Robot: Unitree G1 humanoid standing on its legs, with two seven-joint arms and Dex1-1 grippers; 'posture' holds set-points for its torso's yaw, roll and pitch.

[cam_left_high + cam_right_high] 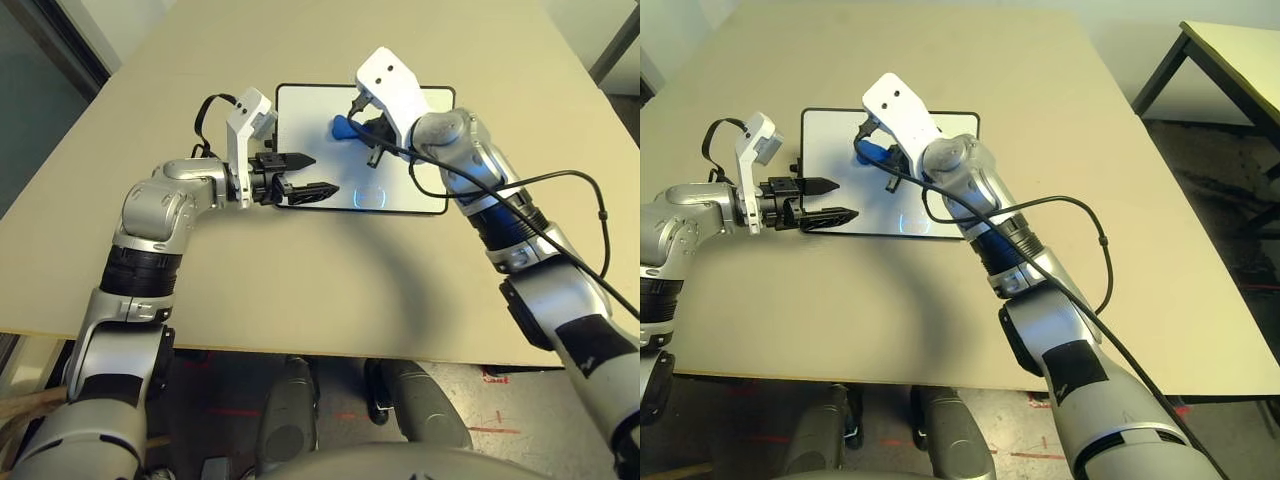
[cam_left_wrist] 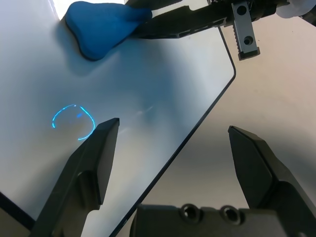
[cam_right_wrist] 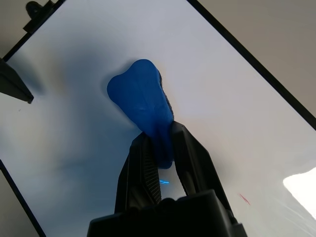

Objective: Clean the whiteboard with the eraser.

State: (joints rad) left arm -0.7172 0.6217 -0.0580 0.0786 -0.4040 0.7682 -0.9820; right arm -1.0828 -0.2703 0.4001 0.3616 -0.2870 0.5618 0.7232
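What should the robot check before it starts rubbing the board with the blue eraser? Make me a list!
1. Eraser held tight: ok. The right hand is shut on the eraser.
2. Eraser over the whiteboard: ok. Whether it presses on the surface: cannot tell.
3. Marks left to wipe: ok, there is one. A small red mark shows on the board.
4. Board held steady: not ok. The left hand is open at the board's left edge, one finger over the board, one past it, not clamped.
5. Path clear: ok. Nothing else lies on the board between eraser and mark.
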